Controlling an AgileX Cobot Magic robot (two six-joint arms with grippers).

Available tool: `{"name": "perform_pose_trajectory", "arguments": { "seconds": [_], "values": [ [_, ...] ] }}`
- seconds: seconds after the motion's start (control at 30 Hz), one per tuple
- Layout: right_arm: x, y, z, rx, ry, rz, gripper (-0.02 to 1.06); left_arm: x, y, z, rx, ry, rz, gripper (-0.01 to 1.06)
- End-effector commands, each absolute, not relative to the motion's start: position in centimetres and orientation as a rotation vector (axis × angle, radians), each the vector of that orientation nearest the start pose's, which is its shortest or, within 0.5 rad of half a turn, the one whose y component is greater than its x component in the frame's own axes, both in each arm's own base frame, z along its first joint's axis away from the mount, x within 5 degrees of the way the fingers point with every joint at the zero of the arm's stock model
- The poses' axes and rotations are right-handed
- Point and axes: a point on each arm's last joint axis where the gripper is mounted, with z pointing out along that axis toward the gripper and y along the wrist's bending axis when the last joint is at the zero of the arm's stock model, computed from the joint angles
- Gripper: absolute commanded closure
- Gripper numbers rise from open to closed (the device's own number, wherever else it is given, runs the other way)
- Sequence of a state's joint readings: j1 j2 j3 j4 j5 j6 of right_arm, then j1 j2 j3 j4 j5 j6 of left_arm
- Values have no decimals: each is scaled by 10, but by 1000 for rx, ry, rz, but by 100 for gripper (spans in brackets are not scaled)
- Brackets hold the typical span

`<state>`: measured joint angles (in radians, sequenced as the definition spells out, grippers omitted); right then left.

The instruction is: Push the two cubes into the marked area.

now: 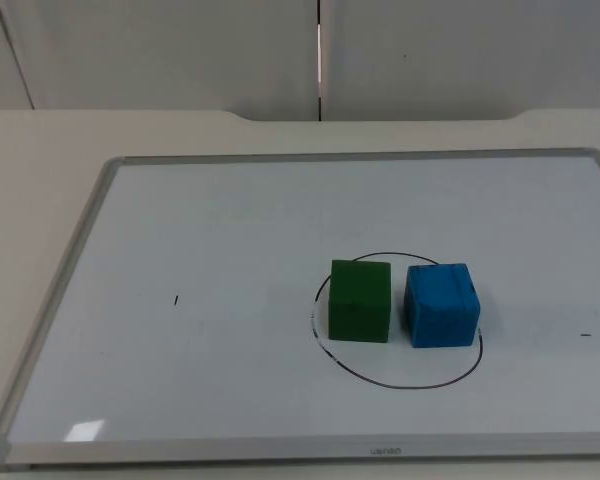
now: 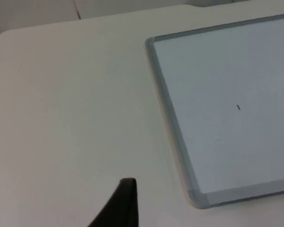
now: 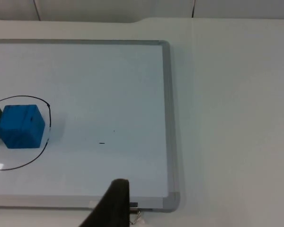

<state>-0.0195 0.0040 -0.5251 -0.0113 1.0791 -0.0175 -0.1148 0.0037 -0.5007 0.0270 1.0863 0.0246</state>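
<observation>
Grippers' opening — I cannot tell; green cube (image 1: 361,301) and blue cube (image 1: 441,305) sit inside drawn circle (image 1: 400,383) — I judge pushing done, nothing next.

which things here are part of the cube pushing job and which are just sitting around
Part of the job:
- green cube, inside the drawn ring
- blue cube, beside it, inside the ring
- black circle outline, the marked area
- whiteboard carrying the circle

Just there:
- two small black tick marks on the board
- white table
- grey partition wall

Open whiteboard (image 1: 210,300) all around green cube (image 1: 361,301), blue cube (image 1: 441,305).
</observation>
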Motion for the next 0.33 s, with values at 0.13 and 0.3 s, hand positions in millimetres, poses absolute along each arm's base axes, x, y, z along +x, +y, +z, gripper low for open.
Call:
{"name": "perform_pose_trajectory", "arguments": {
  "seconds": [0.13, 0.3],
  "values": [
    [-7, -1, 280, 12, 2047, -47, -1, -5, 3, 275, 28, 2064, 51, 0],
    [-7, -1, 280, 12, 2047, -47, -1, -5, 3, 275, -37, 2064, 90, 0]
  ]
}}
